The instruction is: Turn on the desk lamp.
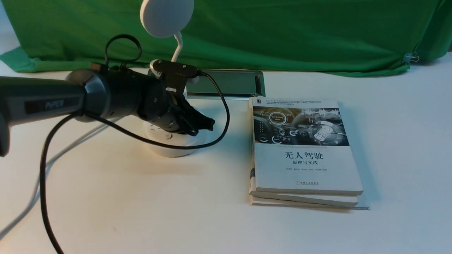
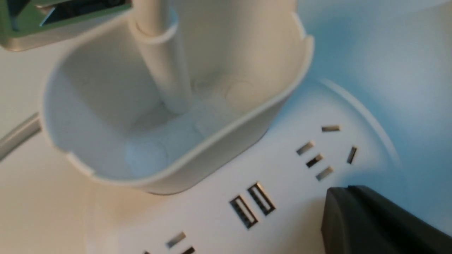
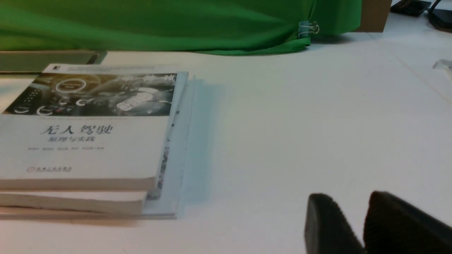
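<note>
While the left arm reaches across — lamp: the desk lamp (image 1: 172,143) stands left of the books (image 1: 305,155).
Left gripper (image 1: 203,125): over the lamp's base — opening unclear.
Right gripper (image 3: 363,225): fingers slightly parted, holding nothing.

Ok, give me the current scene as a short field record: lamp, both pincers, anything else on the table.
lamp: desk lamp, white, base on the table, head not visibly lit
left pincer: low over the base, beside the sockets; contact unclear
right pincer: slightly parted, holding nothing, above bare table
books: stack of books to the right of the lamp
backdrop: green cloth
</note>
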